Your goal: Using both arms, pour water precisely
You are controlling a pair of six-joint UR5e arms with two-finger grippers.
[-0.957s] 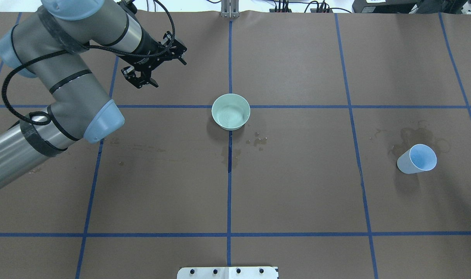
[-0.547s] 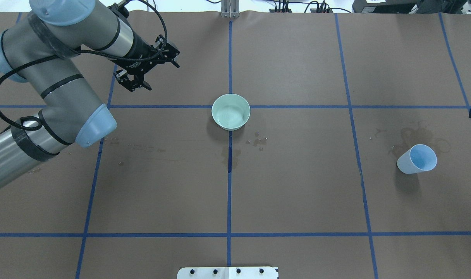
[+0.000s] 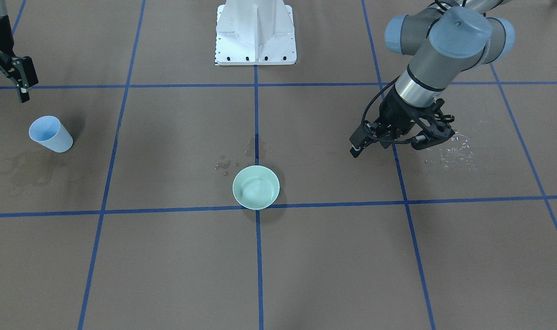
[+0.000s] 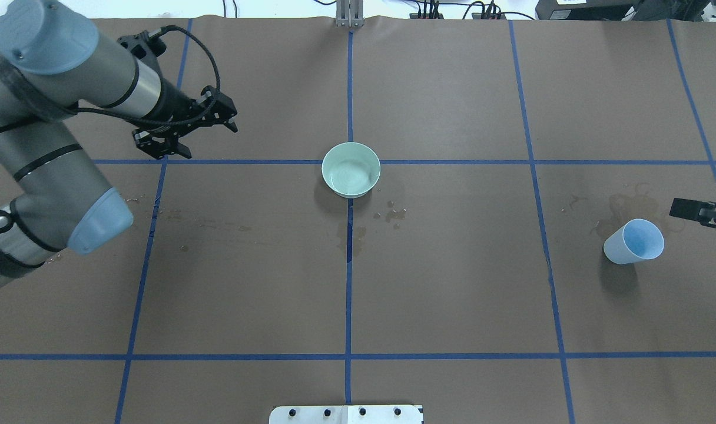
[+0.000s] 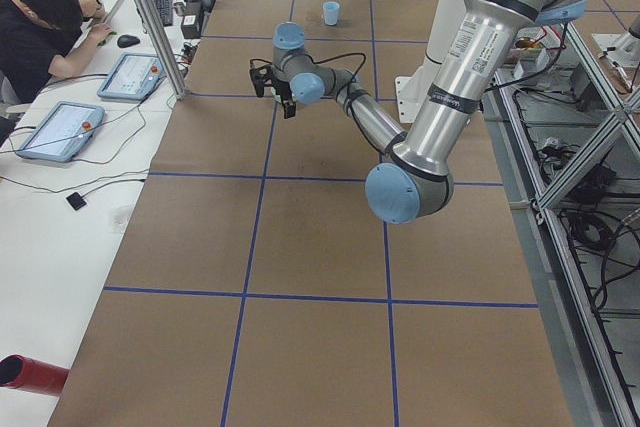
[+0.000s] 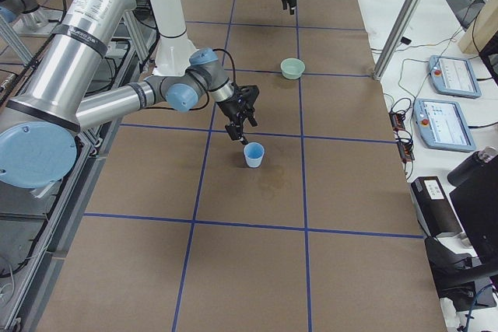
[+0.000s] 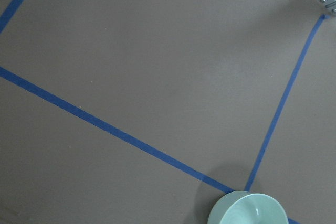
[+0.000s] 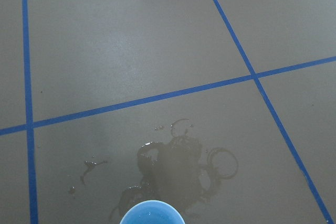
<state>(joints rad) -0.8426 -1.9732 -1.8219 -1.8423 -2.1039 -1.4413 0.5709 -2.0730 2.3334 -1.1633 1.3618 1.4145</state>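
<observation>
One pale green bowl [image 4: 351, 169], one light blue cup [image 4: 633, 241], one white pedestal [image 3: 255, 32] — and two robot arms, left arm [image 4: 57, 65] and right arm [image 6: 109, 106]. Alongside: two touchscreen pendants [image 5: 130, 75], one seated operator [image 5: 35, 32].

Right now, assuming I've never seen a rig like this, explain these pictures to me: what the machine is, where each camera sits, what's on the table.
These are two jointed robot arms on a white pedestal, filmed from overhead, from across the table, from both table ends and from each wrist. On the brown paper stand a green bowl, apparently with water in it, and a pale blue cup beside a dark stain. The left gripper and right gripper are both open, holding nothing.
</observation>
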